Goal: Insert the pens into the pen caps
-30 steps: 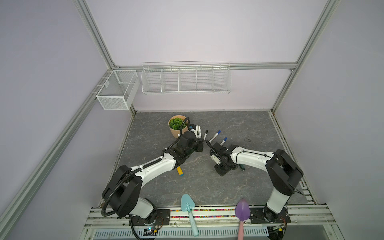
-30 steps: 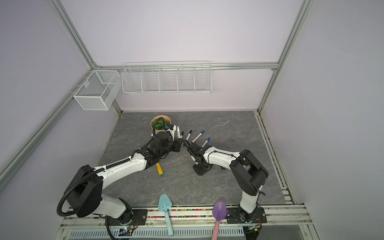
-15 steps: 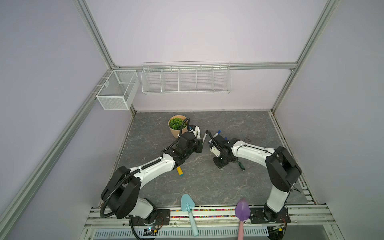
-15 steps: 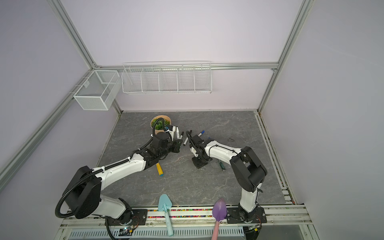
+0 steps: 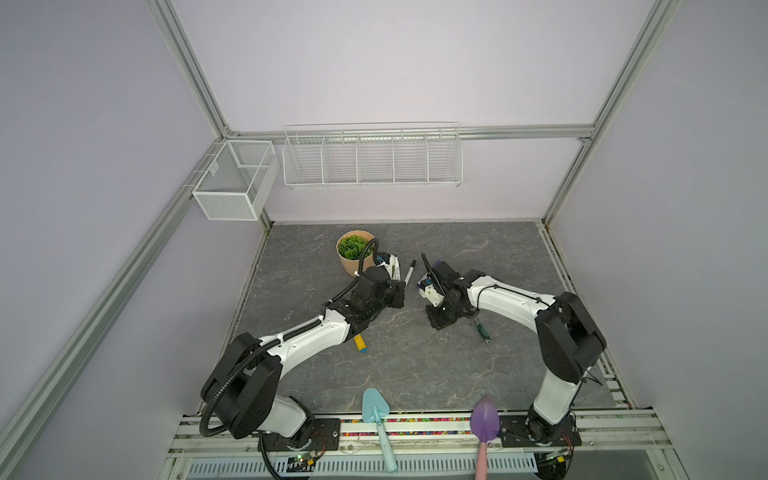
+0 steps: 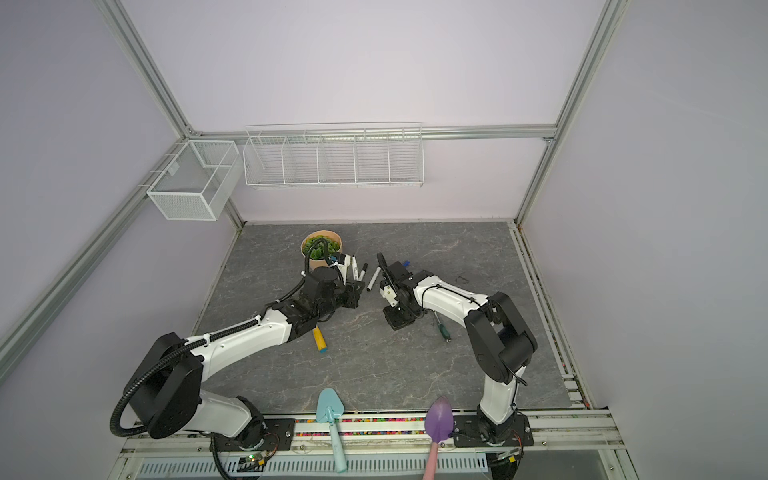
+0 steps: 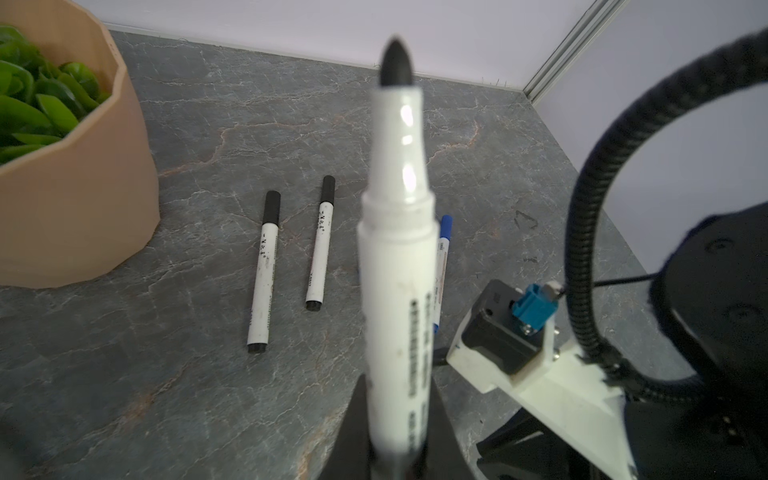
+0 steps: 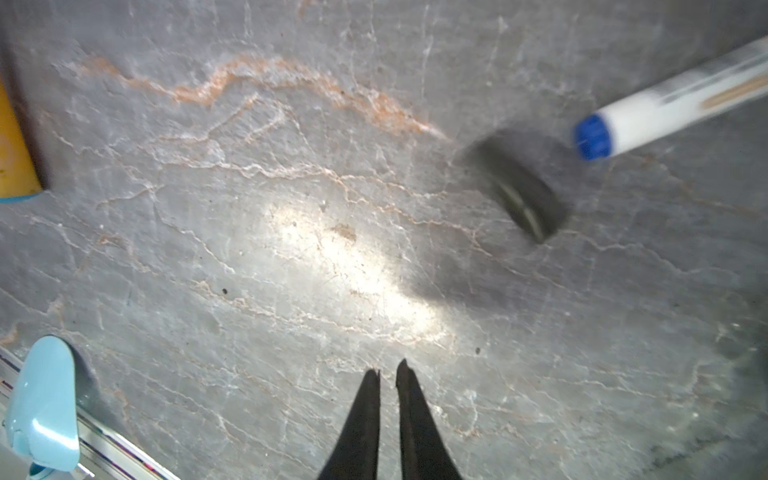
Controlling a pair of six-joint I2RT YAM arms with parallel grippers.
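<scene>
**Station check: one pen gripped, right jaws empty**

**Top views.** A grey marbled table [image 5: 457, 374] stands inside lilac walls and an aluminium frame. A long wire basket [image 5: 372, 156] hangs in the upper middle of the frame, and a small mesh box at the upper left. A plant pot [image 5: 348, 266] sits above and left of centre. In both top views the left gripper [image 5: 401, 293], just left of centre, is clamped on an uncapped pen [image 5: 409, 273] that slants toward the back wall. Two capped pens [image 6: 353, 269] lie just right of that pen. The right gripper [image 5: 439, 322], just right of centre, points down at the table, and its jaws are hidden from above. A green-handled tool [image 5: 482, 331] lies to its right. A yellow stick [image 5: 360, 344] lies below the left arm. A teal trowel [image 5: 376, 411] and a purple trowel [image 5: 484, 422] rest at the bottom edge.

**Left wrist view.** The uncapped pen [image 7: 399, 257] has a bare black tip, and its barrel is pinched between the fingers [image 7: 353, 424]. The capped pens [image 7: 266, 266] lie side by side, not touching, near the pot. A blue-capped pen [image 7: 441, 266] lies partly hidden behind the gripped barrel.

**Right wrist view.** The jaws of the right gripper [image 8: 388, 370] are clenched almost together with nothing between them, above bare table. A short dark cylinder, blurred, looks like a black cap [image 8: 519, 187]. It lies on the table near a blue-ended pen [image 8: 665, 99], well apart from the fingertips.
</scene>
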